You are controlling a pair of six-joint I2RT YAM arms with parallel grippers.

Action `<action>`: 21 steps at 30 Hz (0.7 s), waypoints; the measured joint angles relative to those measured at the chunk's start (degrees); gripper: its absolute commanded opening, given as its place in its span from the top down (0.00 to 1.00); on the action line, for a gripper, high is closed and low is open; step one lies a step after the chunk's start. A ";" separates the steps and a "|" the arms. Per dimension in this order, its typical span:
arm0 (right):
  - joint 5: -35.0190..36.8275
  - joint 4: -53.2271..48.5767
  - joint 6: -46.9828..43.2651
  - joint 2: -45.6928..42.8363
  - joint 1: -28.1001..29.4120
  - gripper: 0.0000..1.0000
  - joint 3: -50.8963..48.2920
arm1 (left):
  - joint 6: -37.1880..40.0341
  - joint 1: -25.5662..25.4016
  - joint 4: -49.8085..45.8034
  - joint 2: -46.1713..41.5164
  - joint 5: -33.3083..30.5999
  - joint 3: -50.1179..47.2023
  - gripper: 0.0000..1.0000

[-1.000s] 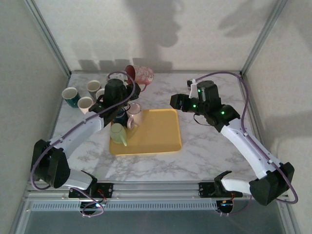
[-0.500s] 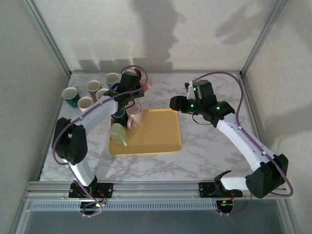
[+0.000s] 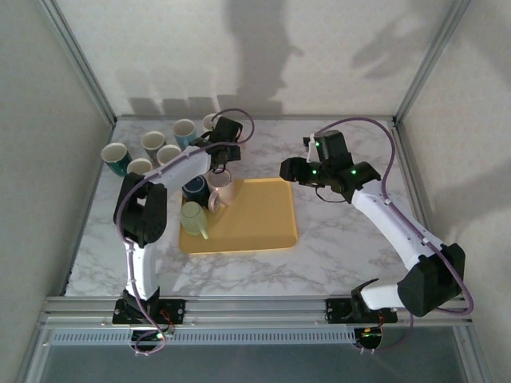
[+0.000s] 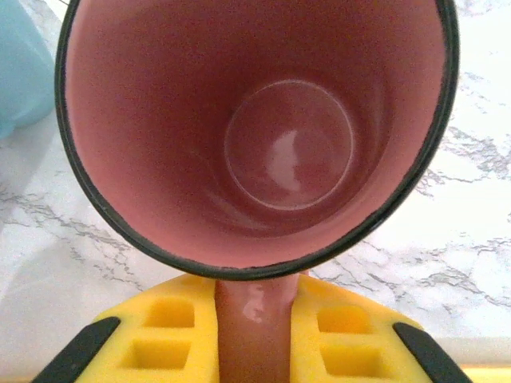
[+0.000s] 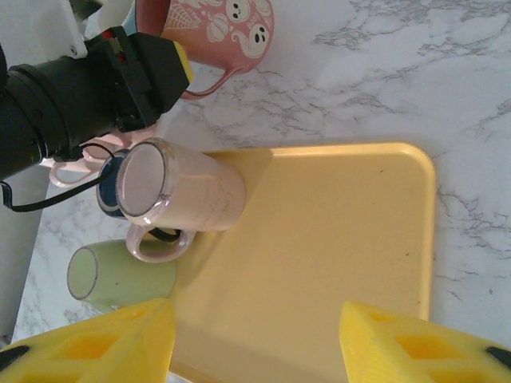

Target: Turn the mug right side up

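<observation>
Left tool (image 4: 255,339) is pinching the pink mug (image 4: 287,144) by its handle, same grip as a second ago. The left arm has stretched out toward the back of the worktop (image 3: 343,239). The mug is now behind the yellow tray (image 3: 263,215), near the cups (image 3: 153,142), mouth facing the wrist camera. Right tool (image 5: 255,335) is spread above the tray and has barely moved.

Tray (image 3: 259,215) on worktop (image 3: 343,239), L of centre. 3 mugs at tray's L edge: front mug (image 3: 194,219), 2 more behind it. Mug cluster (image 3: 153,142) at back-L of worktop. Behind tray: held mug (image 4: 255,136), handle in L hand (image 5: 172,68); R hand (image 3: 286,169) to its R.
</observation>
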 measured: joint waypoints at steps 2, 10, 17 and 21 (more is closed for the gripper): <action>-0.11 0.00 0.00 0.31 -0.22 0.42 0.00 | 0.22 0.00 -0.28 1.20 0.02 0.96 1.00; -0.35 0.00 0.00 0.83 -0.52 0.41 0.00 | 1.31 -0.07 -1.95 5.44 0.04 4.83 1.00; -0.35 -0.02 0.00 0.83 -0.96 0.39 0.00 | 1.81 -0.57 -2.78 5.73 0.04 5.86 0.69; -0.35 0.00 0.00 0.83 -1.11 0.39 0.00 | 1.95 -0.98 -2.23 5.73 -0.17 7.61 0.63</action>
